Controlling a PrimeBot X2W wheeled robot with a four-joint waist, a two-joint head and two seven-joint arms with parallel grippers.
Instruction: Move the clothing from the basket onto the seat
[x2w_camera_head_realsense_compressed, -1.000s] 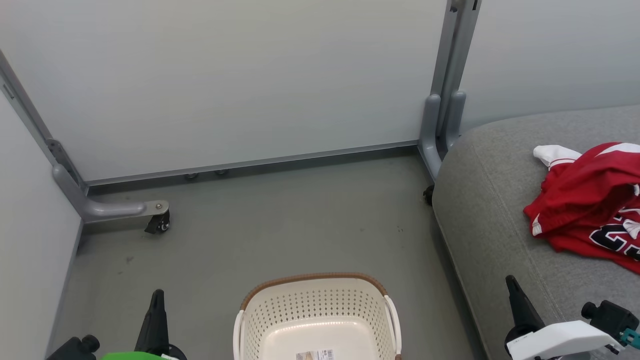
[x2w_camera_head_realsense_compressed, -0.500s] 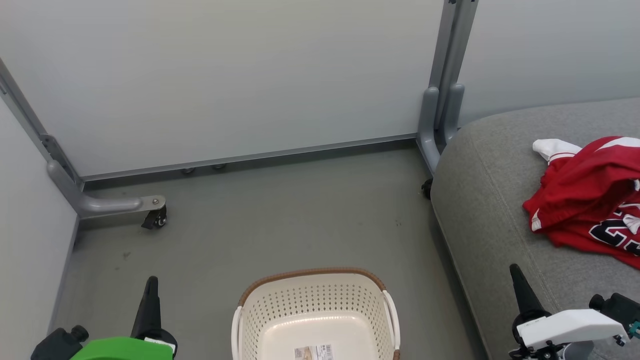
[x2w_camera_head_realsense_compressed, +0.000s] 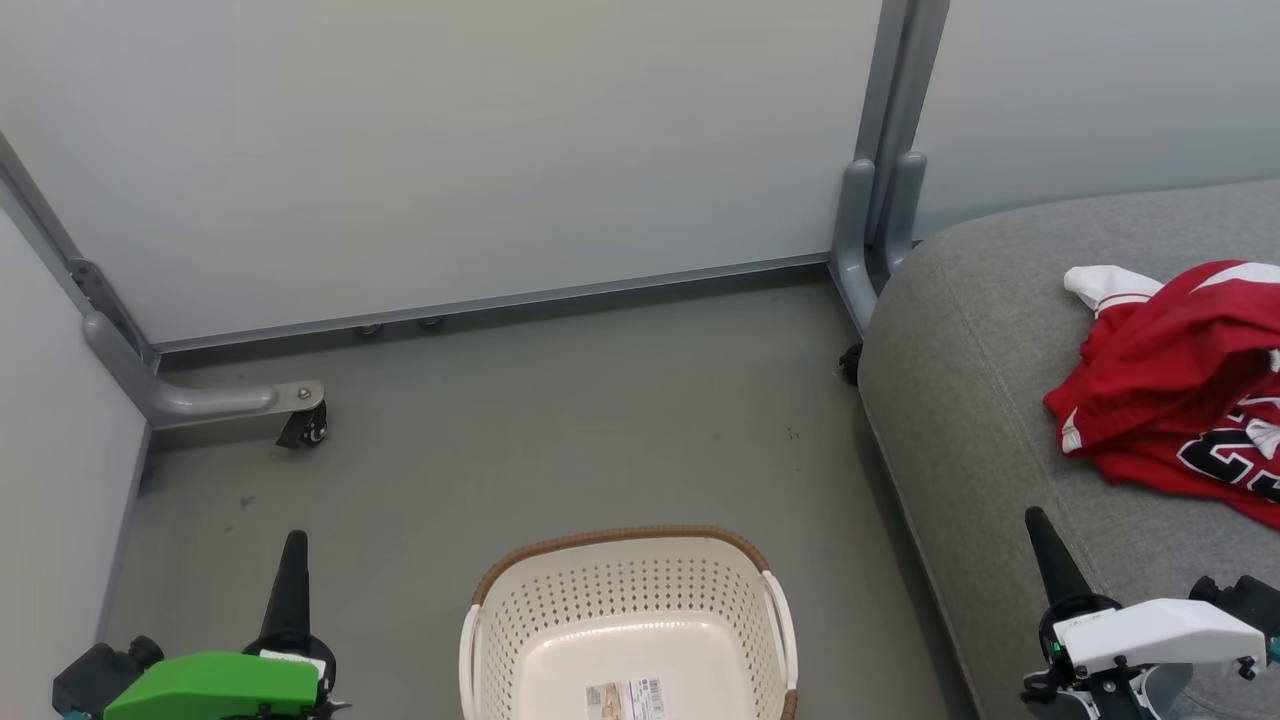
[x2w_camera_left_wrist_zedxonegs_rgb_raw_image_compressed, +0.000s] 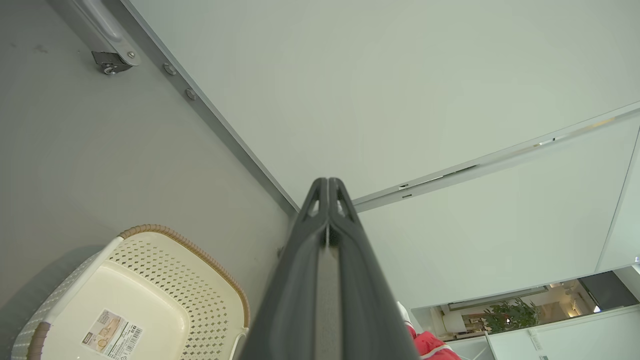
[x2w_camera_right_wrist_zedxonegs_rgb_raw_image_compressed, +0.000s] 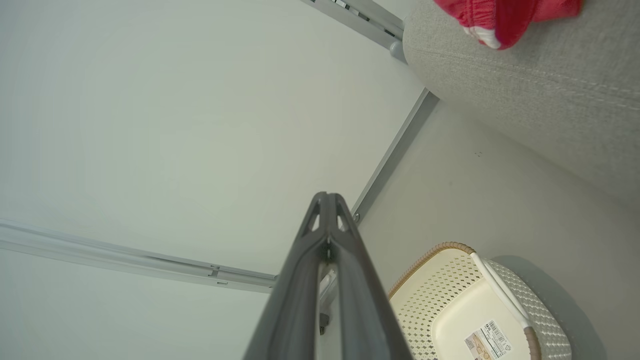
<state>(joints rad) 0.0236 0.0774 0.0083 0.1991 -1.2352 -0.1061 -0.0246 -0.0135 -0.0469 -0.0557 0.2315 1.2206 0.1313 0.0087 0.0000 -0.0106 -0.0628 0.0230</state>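
Observation:
The red clothing (x2w_camera_head_realsense_compressed: 1180, 390) lies crumpled on the grey seat (x2w_camera_head_realsense_compressed: 980, 400) at the right, black-and-white lettering showing. Its edge shows at the top of the right wrist view (x2w_camera_right_wrist_zedxonegs_rgb_raw_image_compressed: 500, 20) and low in the left wrist view (x2w_camera_left_wrist_zedxonegs_rgb_raw_image_compressed: 430, 345). The cream basket (x2w_camera_head_realsense_compressed: 625, 620) stands on the floor at bottom centre, holding just a paper label (x2w_camera_head_realsense_compressed: 625, 697); it also appears in both wrist views (x2w_camera_left_wrist_zedxonegs_rgb_raw_image_compressed: 165, 270) (x2w_camera_right_wrist_zedxonegs_rgb_raw_image_compressed: 450, 290). My left gripper (x2w_camera_head_realsense_compressed: 295, 545) is shut with nothing in it, left of the basket. My right gripper (x2w_camera_head_realsense_compressed: 1035, 525) is shut and holds nothing, over the seat's front edge.
Pale partition panels stand behind, joined by a grey post (x2w_camera_head_realsense_compressed: 885, 180) beside the seat. A grey foot with a castor (x2w_camera_head_realsense_compressed: 300, 420) juts onto the floor at the left. Grey floor lies between the basket and the panels.
The whole head picture has shifted upward, so the camera has moved. Both grippers reach a little higher in the view and stay shut. The clothing and basket lie as before.

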